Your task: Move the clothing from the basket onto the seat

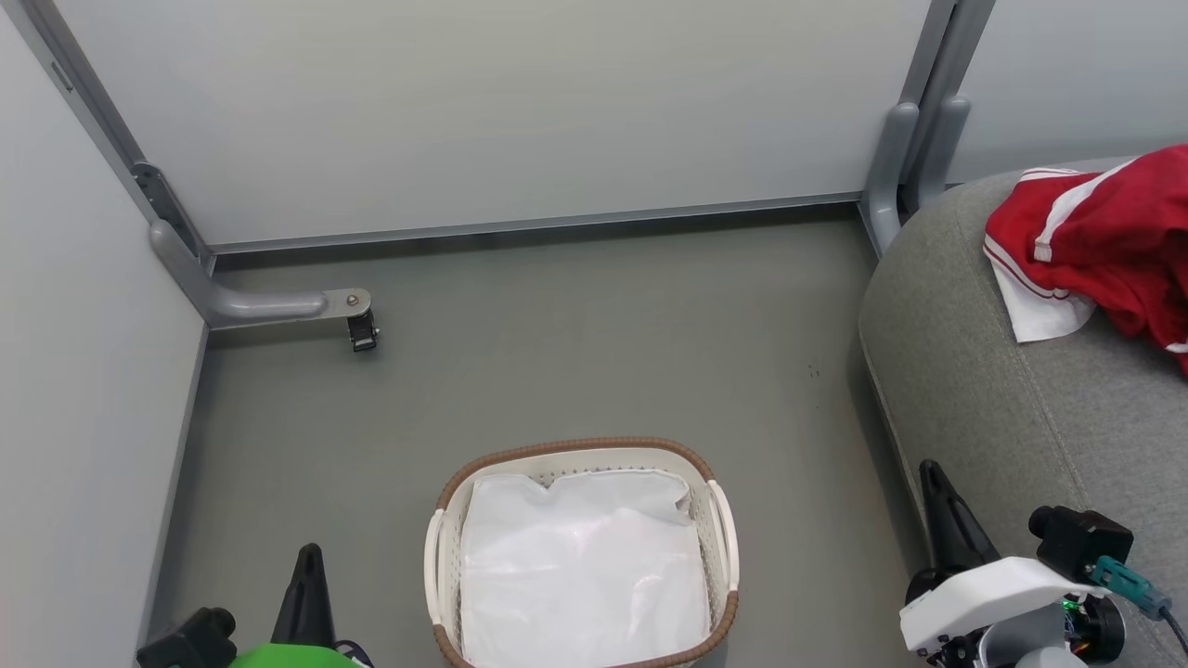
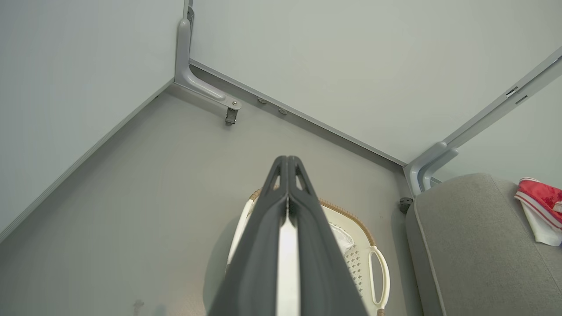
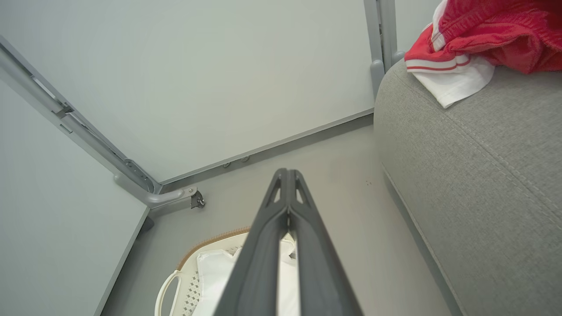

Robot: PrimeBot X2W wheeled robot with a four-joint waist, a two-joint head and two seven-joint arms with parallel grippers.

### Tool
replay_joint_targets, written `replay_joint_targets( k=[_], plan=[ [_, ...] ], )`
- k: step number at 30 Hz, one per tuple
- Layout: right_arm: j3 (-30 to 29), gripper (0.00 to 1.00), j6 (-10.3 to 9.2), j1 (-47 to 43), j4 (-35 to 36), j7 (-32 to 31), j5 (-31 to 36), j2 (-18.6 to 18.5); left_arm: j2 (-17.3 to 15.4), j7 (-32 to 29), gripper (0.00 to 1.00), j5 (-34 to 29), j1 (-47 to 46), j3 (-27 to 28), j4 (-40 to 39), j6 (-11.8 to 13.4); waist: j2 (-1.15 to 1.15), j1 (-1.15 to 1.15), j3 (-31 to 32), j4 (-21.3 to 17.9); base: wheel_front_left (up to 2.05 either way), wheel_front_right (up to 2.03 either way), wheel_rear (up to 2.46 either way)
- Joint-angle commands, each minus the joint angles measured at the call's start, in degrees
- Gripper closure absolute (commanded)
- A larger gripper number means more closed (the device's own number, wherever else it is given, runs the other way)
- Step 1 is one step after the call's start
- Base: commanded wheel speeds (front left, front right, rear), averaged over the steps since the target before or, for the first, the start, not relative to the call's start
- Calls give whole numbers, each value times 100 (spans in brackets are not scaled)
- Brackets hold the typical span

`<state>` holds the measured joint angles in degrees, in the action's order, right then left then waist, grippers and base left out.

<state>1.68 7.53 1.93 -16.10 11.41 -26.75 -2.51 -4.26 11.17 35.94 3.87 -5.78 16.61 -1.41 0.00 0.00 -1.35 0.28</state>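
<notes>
Head view shows clothing [image 1: 1104,241] well beyond right gripper [image 1: 931,469].

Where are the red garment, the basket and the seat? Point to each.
red garment [image 1: 1114,232], head view, on its red body.
basket [image 1: 575,447], head view, on the brown woven rim.
seat [image 1: 984,399], head view, on bare grey cushion.

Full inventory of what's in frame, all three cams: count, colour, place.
clothing: 1, red with white stripes, heaped on the seat
basket: 1, cream-white with brown rim, on the floor, front centre
liner: 1, white, inside the basket
seat: 1, grey fabric, right of the basket
partition panels: 3, pale grey, back and left
frame feet: 2, grey metal, back corners
left gripper: 1, dark fingers, shut, lower left
right gripper: 1, dark fingers, shut, lower right
</notes>
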Motion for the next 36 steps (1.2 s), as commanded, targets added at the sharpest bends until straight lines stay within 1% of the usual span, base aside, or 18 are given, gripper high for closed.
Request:
replay_joint_targets(
  k=[1,21,36],
  plan=[
    [-44,100,-1,141,99,-45,-254,-40,7,-47,100,207,-199,60,-111,-37,0,0,2,0,0,0,0],
    [-211,100,-2,228,139,-479,-1987,-78,44,-510,100,1670,-437,378,-157,-195,0,0,23,-5,0,0,0],
    [-324,100,-3,286,162,-758,-3039,-94,62,-798,100,2560,-575,574,-183,-294,0,0,38,-9,0,0,0]
  ],
)
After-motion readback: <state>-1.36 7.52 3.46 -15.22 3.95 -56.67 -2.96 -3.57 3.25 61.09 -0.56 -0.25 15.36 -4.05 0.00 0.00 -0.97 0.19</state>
